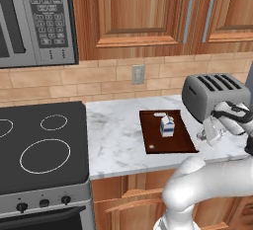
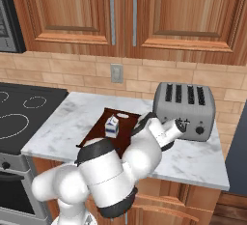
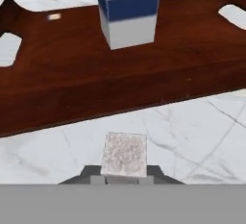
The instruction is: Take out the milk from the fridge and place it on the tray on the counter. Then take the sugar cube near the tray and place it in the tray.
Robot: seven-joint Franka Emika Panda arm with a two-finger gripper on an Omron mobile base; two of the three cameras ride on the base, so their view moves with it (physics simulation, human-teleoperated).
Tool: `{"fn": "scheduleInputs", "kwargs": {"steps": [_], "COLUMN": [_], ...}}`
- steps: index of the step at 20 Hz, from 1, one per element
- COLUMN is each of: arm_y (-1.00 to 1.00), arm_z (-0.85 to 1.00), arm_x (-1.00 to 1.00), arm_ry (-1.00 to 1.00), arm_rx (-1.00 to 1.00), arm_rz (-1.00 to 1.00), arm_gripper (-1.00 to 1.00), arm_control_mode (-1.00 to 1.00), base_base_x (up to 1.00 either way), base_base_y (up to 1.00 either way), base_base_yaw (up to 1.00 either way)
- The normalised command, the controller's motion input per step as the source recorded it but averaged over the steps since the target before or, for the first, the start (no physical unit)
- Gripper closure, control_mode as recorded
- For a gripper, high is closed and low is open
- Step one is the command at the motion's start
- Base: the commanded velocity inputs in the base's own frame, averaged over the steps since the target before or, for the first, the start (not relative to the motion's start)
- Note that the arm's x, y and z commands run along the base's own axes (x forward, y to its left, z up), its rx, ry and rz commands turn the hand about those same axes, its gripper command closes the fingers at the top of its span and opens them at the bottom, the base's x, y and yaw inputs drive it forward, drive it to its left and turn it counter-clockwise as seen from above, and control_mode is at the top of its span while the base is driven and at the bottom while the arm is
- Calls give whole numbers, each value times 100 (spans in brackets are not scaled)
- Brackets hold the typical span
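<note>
milk (image 1: 167, 126): standing on the tray (image 1: 180, 140)
tray: lying on the counter (image 1: 116, 140), left of the toaster (image 1: 215, 95)
sugar cube (image 3: 125, 154): held between the fingertips beside the tray

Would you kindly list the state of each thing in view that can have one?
milk: upright on the tray.
tray: flat on the counter.
sugar cube: between the fingertips, beside the tray.
gripper: shut on the sugar cube.
upper cabinet doors: closed.
</note>
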Motion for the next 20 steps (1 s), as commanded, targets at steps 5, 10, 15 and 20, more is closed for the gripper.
{"fn": "scheduleInputs", "kwargs": {"steps": [5,10,15,20], "arm_y": [21,82,47,2], "arm_z": [16,13,45,36], "arm_x": [-70,-40,-12,15], "arm_ry": [-18,-20,-8,4], "arm_rx": [-1,-15,-9,6], "arm_rz": [0,-8,-21,-12], "arm_gripper": [100,100,100,100], "arm_control_mode": [-100,-100,-100,-100], "base_base_x": [0,0,0,0], "base_base_y": [0,0,0,0], "base_base_yaw": [0,0,0,0]}}
